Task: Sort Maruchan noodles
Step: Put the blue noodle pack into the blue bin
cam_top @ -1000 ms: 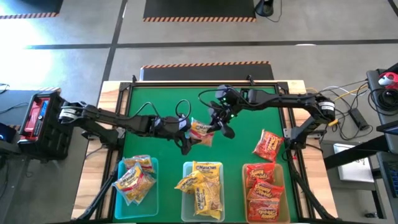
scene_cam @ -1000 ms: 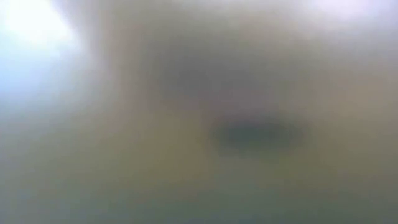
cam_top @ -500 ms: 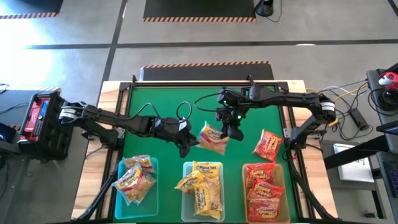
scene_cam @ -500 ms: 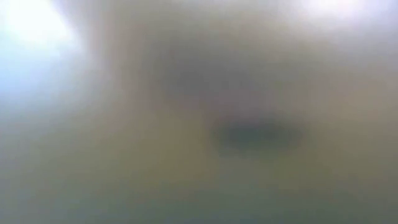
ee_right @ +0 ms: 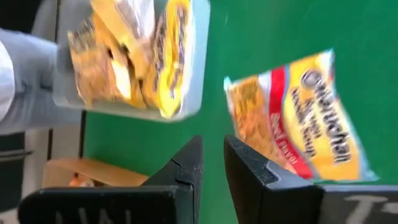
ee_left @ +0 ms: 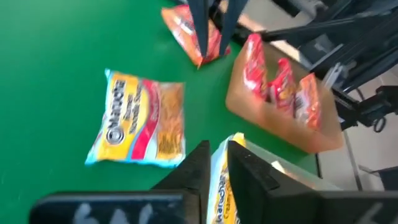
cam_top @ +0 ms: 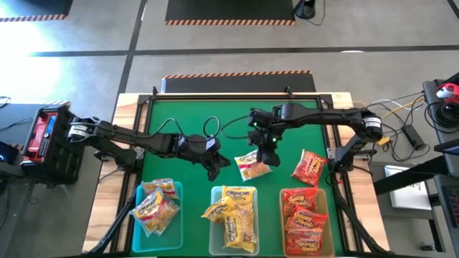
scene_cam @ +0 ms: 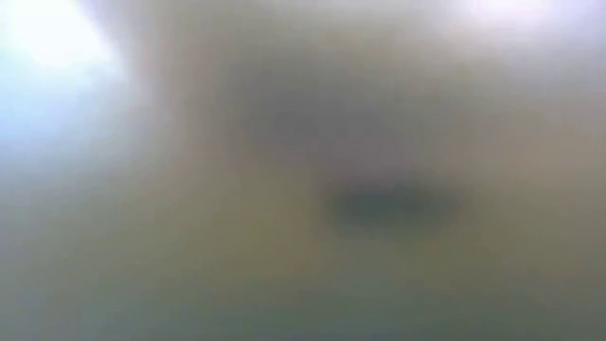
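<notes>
Now both grippers, left (cam_top: 217,170) and right (cam_top: 267,153), closed (empty) beside noodle packet (cam_top: 252,166).

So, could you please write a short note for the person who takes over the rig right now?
Left gripper: shut, empty, above the mat.
Right gripper: shut, empty, just beside the loose yellow-red packet.
Packets: that one lies flat on the green mat; a red packet lies near the right edge.
Done: left bin, middle bin and right bin hold sorted packets.
Left: bin the two loose packets.
</notes>
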`<move>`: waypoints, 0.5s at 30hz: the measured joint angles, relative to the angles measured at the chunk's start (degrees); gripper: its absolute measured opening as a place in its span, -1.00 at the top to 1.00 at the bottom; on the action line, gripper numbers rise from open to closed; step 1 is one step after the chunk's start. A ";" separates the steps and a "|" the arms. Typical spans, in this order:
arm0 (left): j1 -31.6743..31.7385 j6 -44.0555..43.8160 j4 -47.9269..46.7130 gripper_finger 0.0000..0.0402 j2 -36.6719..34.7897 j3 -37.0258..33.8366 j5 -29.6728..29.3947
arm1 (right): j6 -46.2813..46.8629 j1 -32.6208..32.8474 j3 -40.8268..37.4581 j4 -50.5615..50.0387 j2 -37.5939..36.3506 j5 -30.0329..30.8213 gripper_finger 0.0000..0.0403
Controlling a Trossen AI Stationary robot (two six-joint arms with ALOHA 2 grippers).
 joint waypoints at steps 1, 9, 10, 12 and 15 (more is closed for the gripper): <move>0.00 -0.52 -0.57 0.78 0.10 -0.01 -0.01 | -0.03 0.04 -0.77 0.06 0.63 -0.01 0.73; -0.18 -2.50 -3.41 0.31 1.67 -1.41 -0.78 | 1.71 -0.87 -7.41 0.77 4.60 -0.19 0.73; -0.23 -3.62 -2.91 0.25 2.30 -1.58 -1.99 | 2.19 -0.86 -8.55 0.74 4.65 -0.19 0.73; -0.22 -5.42 -2.45 0.14 4.57 -1.86 -4.38 | 2.75 -1.03 -11.20 0.80 4.34 -0.14 0.73; 0.12 -9.59 -0.21 0.02 9.00 -1.94 -6.07 | 8.17 -2.20 -16.66 6.79 3.11 -0.06 0.73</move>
